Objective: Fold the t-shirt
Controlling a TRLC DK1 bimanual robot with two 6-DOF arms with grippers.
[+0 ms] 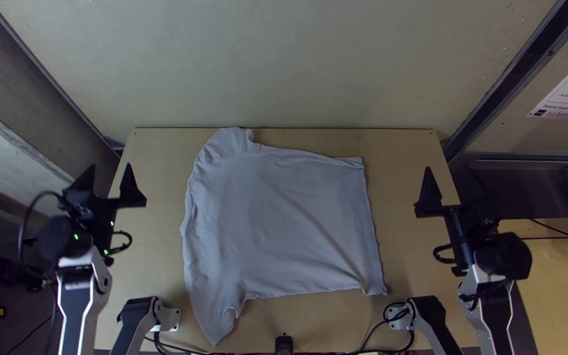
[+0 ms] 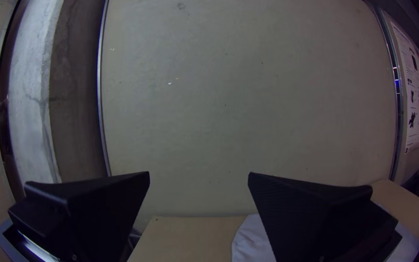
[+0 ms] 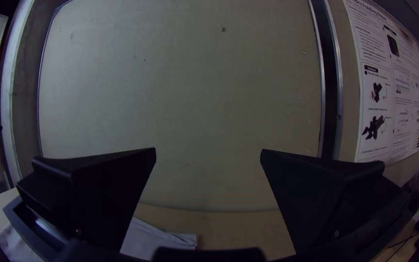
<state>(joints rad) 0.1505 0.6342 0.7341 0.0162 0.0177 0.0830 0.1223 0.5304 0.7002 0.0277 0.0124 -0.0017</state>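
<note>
A pale wall panel (image 1: 297,66) stands behind the light wooden bench (image 1: 402,151), where the t-shirt (image 1: 297,220) lies spread sideways, rumpled along its collar side, sleeves at the far and near edges. Folding seems at its very start: next, probably, a sleeve (image 1: 221,315) wants gripping and turning inward (its bunched cloth could crease under). The left claw (image 1: 110,167) and right claw (image 1: 449,169) flank the garment, each with fingers wide apart, holding nothing. The top view gives the whole outline; the right wrist view adds the printed columns of a poster (image 3: 398,82).
</note>
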